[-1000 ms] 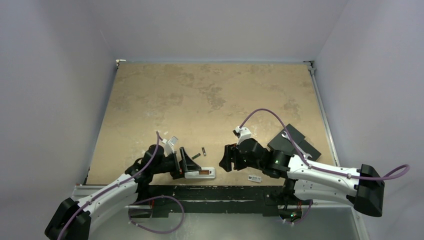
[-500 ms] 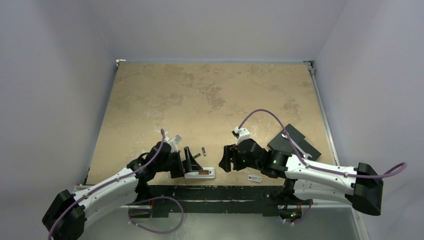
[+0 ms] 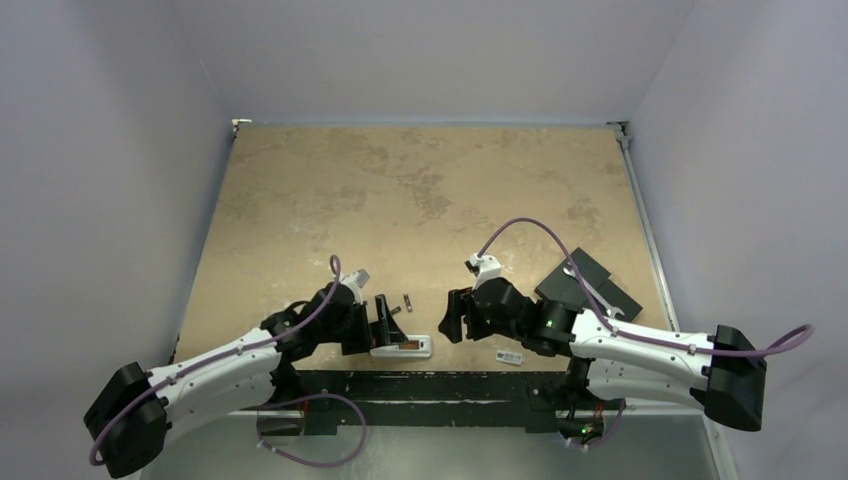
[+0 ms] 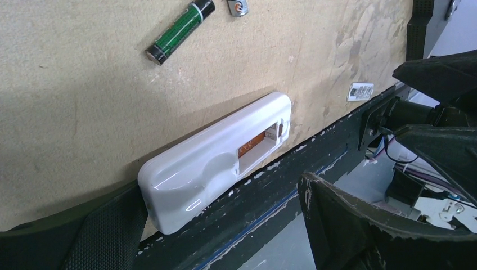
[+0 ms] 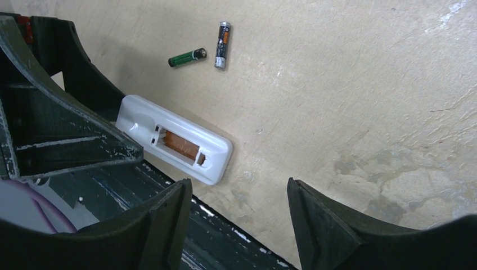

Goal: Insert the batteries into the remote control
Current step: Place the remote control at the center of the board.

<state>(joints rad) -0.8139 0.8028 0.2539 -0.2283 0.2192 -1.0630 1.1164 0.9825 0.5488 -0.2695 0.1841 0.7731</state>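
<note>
The white remote control [image 3: 400, 346] lies back up along the table's near edge, its recessed compartment [image 4: 259, 144] open and showing orange inside. Two dark batteries lie loose on the board beyond it: a green one [image 4: 180, 31] [image 5: 187, 57] and a second [image 5: 223, 45] [image 4: 239, 7]. My left gripper [image 3: 385, 322] [image 4: 220, 194] is open at the remote's left end. One of its fingers [image 4: 84, 236] is close beside that end, the other [image 4: 365, 225] over the black rail. My right gripper [image 3: 455, 318] [image 5: 239, 188] hangs open right of the remote, holding nothing.
A small white cover piece [image 3: 510, 356] [image 4: 360, 90] lies near the front edge under the right arm. A black block [image 3: 590, 285] sits behind the right arm. The black rail [image 3: 430, 385] runs along the table's near edge.
The left arm has turned its gripper slightly in place, and its jaws have spread a little wider. The remote, the batteries and the right arm have stayed in place.
</note>
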